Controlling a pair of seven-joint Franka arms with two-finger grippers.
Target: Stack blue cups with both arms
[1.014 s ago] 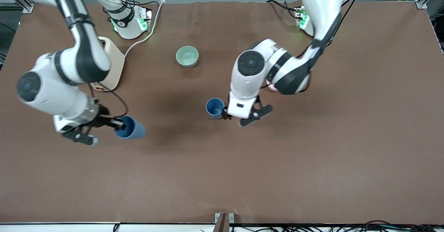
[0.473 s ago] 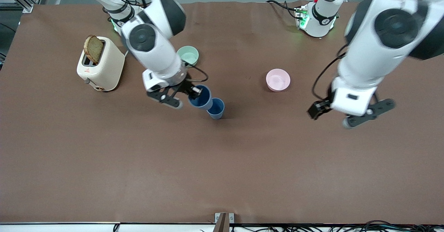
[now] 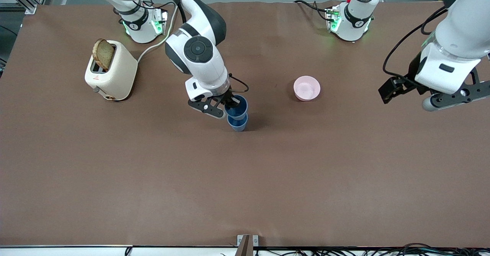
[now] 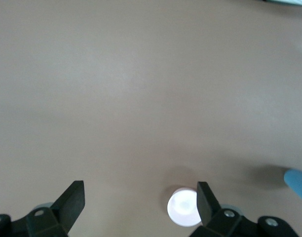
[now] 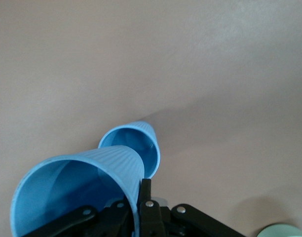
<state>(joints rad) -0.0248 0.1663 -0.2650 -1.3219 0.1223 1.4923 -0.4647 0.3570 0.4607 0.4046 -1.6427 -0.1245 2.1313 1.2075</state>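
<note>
**Holding one blue cup over the other at mid-bench**

Gripping the rim of the upper blue cup [image 3: 236,106], our right tool [image 3: 226,105] hangs over the middle of the bench [image 3: 153,179], its fingers shut on the cup wall, one inside and one outside as the right wrist view shows [image 5: 77,190]. That cup sits directly above the lower blue cup [image 3: 237,123], which stands upright on the bench, mouth up [image 5: 133,145]. We think the upper cup's base is just entering the lower one, but contact is unclear from either view.

Our left tool [image 3: 432,95] waits in the air over the left arm's end of the bench, fingers [image 4: 72,200] spread wide and empty. The pink bowl [image 3: 306,88] lies between the cups and that tool. A toaster [image 3: 115,72] holding a bread slice [image 3: 102,54] stands toward the right arm's end.
</note>
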